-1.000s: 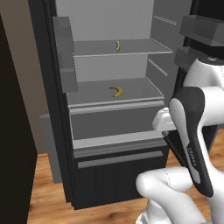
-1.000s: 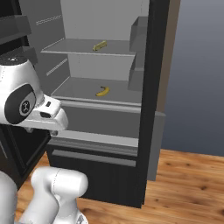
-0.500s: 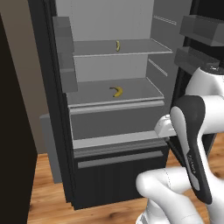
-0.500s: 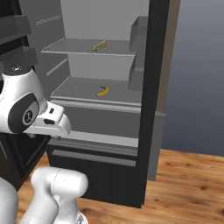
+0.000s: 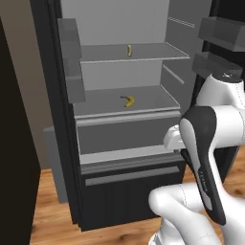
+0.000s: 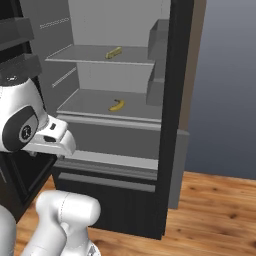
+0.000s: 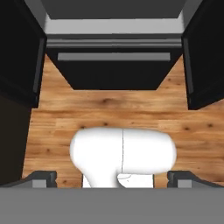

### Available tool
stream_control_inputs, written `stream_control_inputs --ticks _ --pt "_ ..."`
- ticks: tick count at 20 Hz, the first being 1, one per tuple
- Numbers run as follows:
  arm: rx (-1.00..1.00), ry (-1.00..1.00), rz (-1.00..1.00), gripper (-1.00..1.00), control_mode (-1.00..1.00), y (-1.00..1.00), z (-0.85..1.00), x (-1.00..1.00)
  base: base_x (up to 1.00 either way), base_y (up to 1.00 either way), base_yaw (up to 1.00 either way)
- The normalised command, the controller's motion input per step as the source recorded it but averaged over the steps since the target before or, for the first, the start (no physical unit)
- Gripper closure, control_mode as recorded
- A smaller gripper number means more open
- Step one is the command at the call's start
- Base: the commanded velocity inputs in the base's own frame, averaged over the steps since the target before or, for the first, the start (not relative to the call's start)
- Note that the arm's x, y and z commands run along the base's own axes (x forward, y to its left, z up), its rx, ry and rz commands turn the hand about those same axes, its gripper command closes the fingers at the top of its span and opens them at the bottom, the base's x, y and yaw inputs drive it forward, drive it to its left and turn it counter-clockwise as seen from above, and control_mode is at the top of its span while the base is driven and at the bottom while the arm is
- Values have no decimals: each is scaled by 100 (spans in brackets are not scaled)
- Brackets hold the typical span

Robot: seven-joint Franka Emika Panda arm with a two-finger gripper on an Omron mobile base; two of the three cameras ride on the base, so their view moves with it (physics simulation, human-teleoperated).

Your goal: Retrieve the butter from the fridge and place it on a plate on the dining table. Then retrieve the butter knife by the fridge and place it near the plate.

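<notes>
Jaws: my jaws (image 7: 112, 178) are spread wide and hold nothing, tips pointing down at the wood floor (image 7: 109, 111) in the hand view, since I haven't yet turned toward a shelf.

Fridge: the fridge (image 5: 52, 143) stands open ahead of my jaws, doors swung aside so the shelves can be reached.

Butter: the butter (image 6: 113, 52), a straight yellow stick, lies on the upper shelf, well above and beyond my jaws.

Banana: the curved banana (image 5: 128, 100) sits on the shelf below; not my target.

Next: I judge I must lift and level my hand.
</notes>
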Motion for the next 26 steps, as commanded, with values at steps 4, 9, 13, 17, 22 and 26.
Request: stream_control_inputs --ticks 4,9,13,17,22,26 --pt "0 0 0 -100 100 0 0 0 24 0 -12" --pt "0 0 0 -100 100 0 0 0 58 10 -18" --pt "0 0 0 -100 100 0 0 0 62 25 -13" --pt "0 0 0 -100 100 0 0 0 62 26 -8" --pt "0 0 0 -100 100 0 0 0 47 15 0" --pt "0 0 0 -100 100 0 0 0 28 31 -1"
